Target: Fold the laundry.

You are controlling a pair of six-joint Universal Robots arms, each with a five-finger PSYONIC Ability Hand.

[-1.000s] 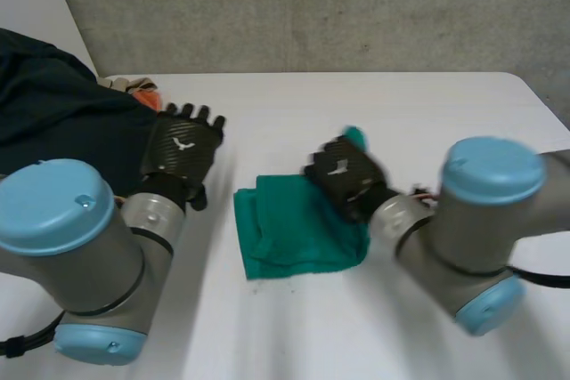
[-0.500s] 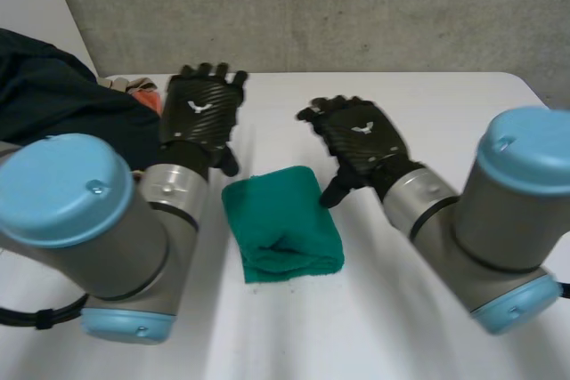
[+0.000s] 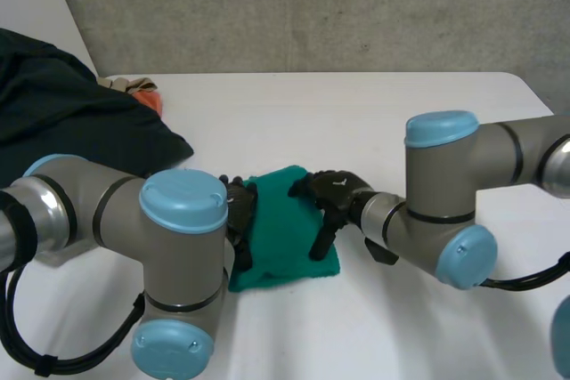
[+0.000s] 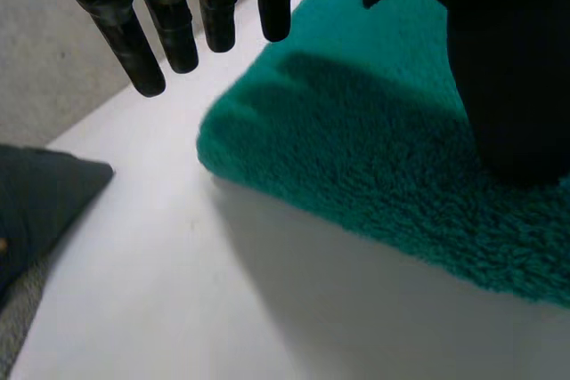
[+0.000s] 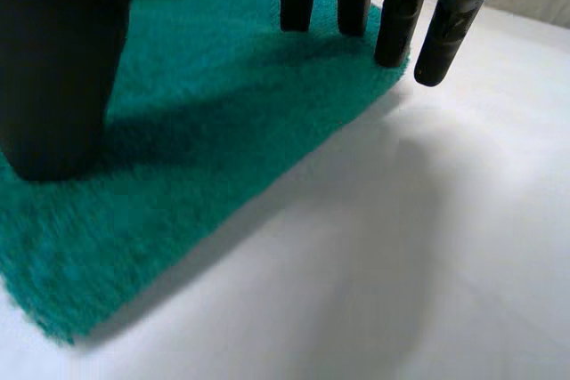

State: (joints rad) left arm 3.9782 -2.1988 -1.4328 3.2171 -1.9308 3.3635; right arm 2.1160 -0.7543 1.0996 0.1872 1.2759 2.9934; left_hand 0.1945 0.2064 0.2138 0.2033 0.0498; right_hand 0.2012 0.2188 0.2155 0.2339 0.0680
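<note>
As both arms bend inward, the uncurled left hand (image 3: 237,211) and right hand (image 3: 329,195) rest on the folded green towel's (image 3: 280,233) opposite edges.

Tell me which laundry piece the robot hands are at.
The folded green towel, left robot hand and right robot hand at its sides; the dark garment lies apart, untouched.

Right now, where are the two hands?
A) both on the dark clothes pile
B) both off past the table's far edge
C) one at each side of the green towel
C: the left hand is at one side of the green towel, the right hand at the opposite side, both with straight fingers.
</note>
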